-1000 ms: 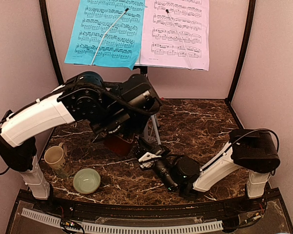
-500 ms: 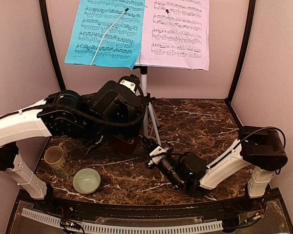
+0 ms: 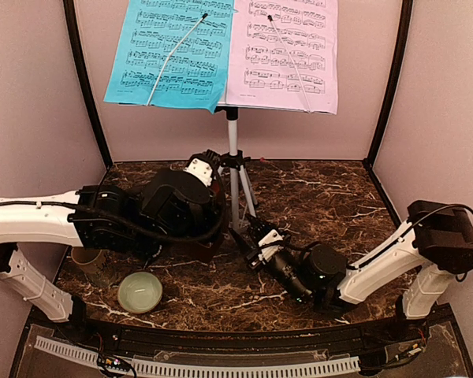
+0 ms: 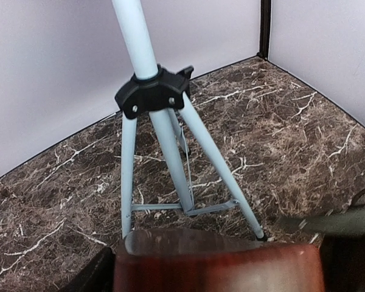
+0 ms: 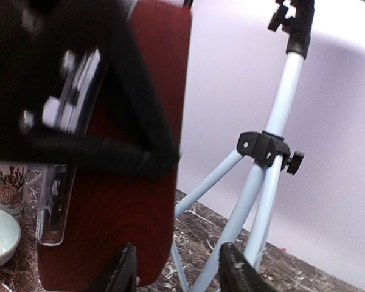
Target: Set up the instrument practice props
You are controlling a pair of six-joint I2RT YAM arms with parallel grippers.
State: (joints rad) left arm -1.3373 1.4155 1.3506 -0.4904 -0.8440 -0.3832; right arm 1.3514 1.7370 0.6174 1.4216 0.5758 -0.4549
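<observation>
Dark-red pyramid first: that's the metronome (image 5: 134,201), and it's sitting right in the left gripper (image 4: 218,272). The black fingers are clamped on either side of it, so it looks like a solid grasp. It's held well above the brown marble table (image 3: 323,197), just in front of the feet of the music stand (image 3: 234,169) and a bit to the left of the pole in the overhead view.

Right gripper (image 5: 179,274) is released, fingers spread and gripping nothing. It points at the metronome from the right, very near it and near the closest tripod leg, but as far as I can see it touches neither.

The stand is upright toward the back middle of the table with its tripod legs splayed. Blue page (image 3: 142,47) and pink page (image 3: 315,55) are up on the desk side by side, blue on the left, each with a thin white wire arm across it.

Mug (image 5: 6,185) and pale green bowl (image 3: 139,291) are at the front left, near each other, with the left arm reaching over the mug.
</observation>
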